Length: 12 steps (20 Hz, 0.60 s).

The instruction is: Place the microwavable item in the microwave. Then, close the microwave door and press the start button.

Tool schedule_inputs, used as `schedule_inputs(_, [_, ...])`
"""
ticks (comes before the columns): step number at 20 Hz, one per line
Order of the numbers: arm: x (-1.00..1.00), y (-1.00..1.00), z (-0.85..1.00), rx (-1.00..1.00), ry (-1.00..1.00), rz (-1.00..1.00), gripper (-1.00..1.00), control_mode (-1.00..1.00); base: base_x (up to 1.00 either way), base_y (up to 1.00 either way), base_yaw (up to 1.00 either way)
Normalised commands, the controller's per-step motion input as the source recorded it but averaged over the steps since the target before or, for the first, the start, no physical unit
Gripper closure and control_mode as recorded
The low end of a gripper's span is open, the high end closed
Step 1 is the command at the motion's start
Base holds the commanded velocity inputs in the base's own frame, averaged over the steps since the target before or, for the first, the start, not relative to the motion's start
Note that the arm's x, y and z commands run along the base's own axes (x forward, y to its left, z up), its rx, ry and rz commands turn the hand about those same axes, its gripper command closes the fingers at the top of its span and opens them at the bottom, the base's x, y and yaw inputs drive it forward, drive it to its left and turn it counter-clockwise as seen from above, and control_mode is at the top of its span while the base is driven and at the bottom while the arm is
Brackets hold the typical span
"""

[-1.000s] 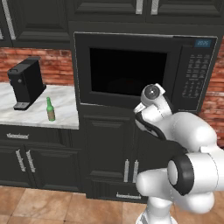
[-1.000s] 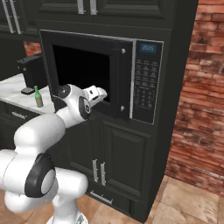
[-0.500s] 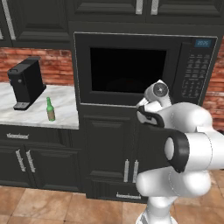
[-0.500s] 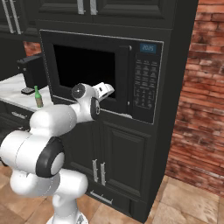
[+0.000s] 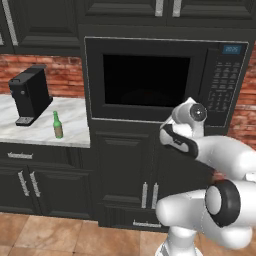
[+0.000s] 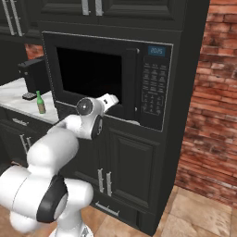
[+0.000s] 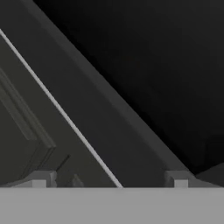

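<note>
The black microwave (image 5: 150,80) is built into the dark cabinet wall, with its keypad (image 5: 222,87) and blue display (image 5: 231,49) at the right. The microwave door (image 6: 92,74) stands closed, its window dark. The microwavable item is out of view. My gripper (image 6: 115,99) hovers close to the door's lower edge, near its right end. In the hand view the gripper (image 7: 109,179) is open, fingertips (image 7: 41,178) wide apart with nothing between them. It faces the door's bottom frame and the cabinet panel beneath.
On the marble counter (image 5: 75,127) to the left stand a green bottle (image 5: 58,125) and a black coffee machine (image 5: 30,94). Black cabinet doors (image 5: 130,175) with silver handles sit under the microwave. A brick wall (image 6: 208,115) closes off the right side.
The hand has shifted a little to the right along the microwave's lower edge, and the arm's elbow has swung out with it. The door has gone from slightly ajar to closed.
</note>
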Motion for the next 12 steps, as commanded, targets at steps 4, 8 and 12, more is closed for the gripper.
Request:
schedule_inputs(4, [-0.8, 0.35, 0.62, 0.0, -0.03, 0.01, -1.0, -1.0, 0.0, 0.0, 0.0])
schedule_inputs(8, [-0.84, -0.19, 0.49, 0.01, -0.07, 0.0, -1.0, -1.0, 0.0, 0.0, 0.0])
schedule_inputs(12, [-0.75, -1.0, -0.06, 0.14, 0.0, 0.0, -1.0, -1.0, 0.0, 0.0, 0.0])
